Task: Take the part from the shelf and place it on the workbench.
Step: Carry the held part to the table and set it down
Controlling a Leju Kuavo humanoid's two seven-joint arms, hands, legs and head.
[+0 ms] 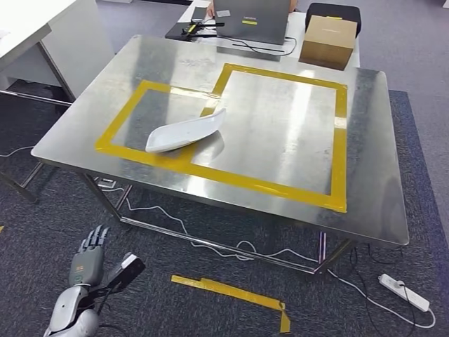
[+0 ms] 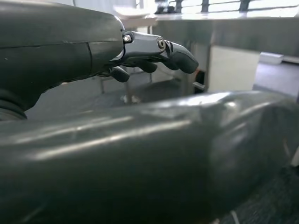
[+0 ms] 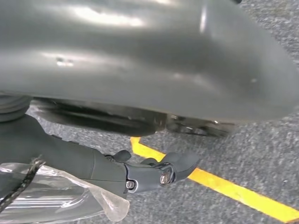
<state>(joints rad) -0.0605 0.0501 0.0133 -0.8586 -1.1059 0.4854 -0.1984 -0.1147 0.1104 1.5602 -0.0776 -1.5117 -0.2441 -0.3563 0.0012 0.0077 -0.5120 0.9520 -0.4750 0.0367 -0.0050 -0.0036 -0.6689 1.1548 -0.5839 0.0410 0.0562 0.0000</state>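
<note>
White part (image 1: 186, 131) lies across yellow tape (image 1: 158, 158) on the tabletop (image 1: 370, 140); left robot hand (image 1: 92, 263) is released and is best kept low.

Part (image 1: 186, 132) on the workbench (image 1: 370, 175) across taped frames, laptop (image 1: 259, 21) and box (image 1: 328, 41) behind

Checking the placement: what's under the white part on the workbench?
The white part lies across yellow tape on the steel workbench, with its reflection beside it. The surface directly beneath is covered.
</note>
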